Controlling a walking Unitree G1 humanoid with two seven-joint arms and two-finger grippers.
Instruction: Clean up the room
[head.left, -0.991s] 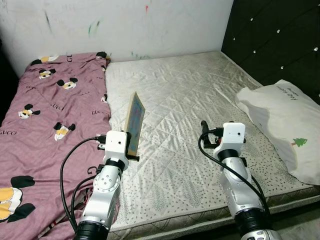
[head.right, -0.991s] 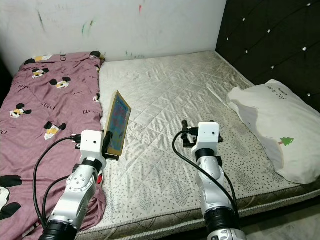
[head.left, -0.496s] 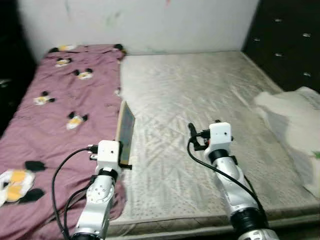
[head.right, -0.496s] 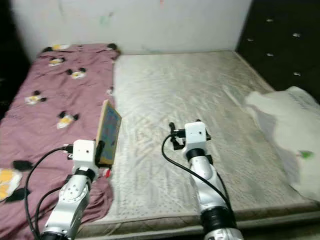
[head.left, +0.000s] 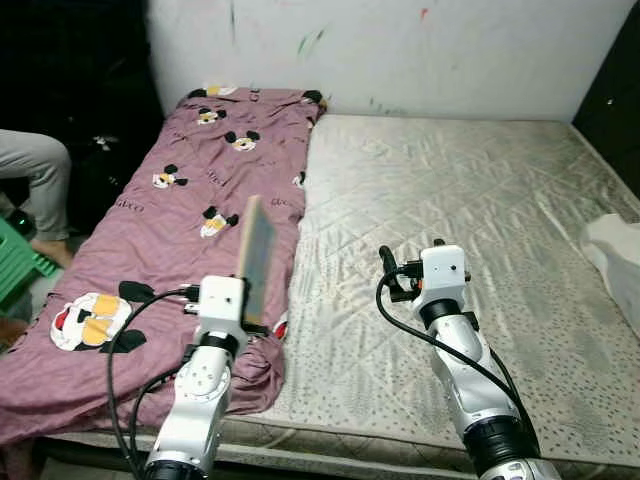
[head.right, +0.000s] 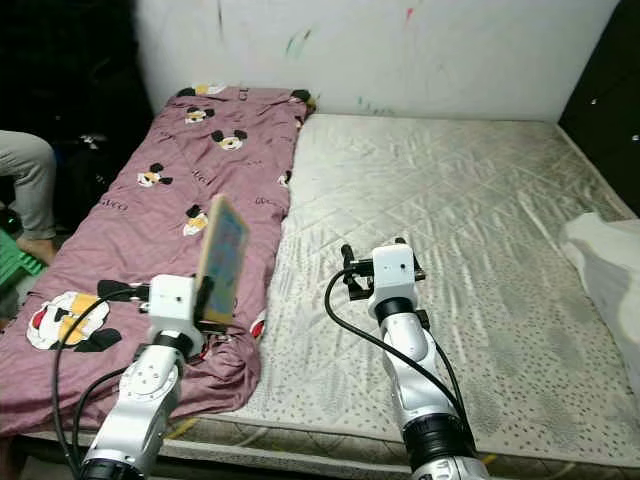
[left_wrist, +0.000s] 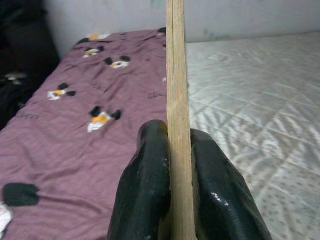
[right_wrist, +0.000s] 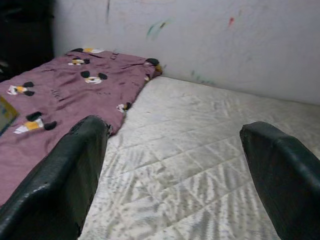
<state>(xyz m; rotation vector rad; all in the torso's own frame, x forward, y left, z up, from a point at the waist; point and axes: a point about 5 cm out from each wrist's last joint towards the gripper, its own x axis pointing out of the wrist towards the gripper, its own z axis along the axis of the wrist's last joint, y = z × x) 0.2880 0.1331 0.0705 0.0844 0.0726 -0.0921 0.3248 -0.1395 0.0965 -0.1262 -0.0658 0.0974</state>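
1. Left wrist view: the left claw (left_wrist: 176, 185) clenches a thin flat board (left_wrist: 176, 90), held upright on edge above the purple blanket (head.left: 170, 240).
2. Right claw (right_wrist: 175, 175) hangs released, fingers wide apart over the bare mattress (head.left: 460, 210).
3. A white pillow (head.left: 615, 255) lies at the mattress's right edge.

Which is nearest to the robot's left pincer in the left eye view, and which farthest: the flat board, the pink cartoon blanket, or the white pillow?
1. Flat board: clamped upright in the left pincer.
2. Pink cartoon blanket: spread just below and beyond, on the bed's left side.
3. White pillow: far across the mattress, at the right edge.
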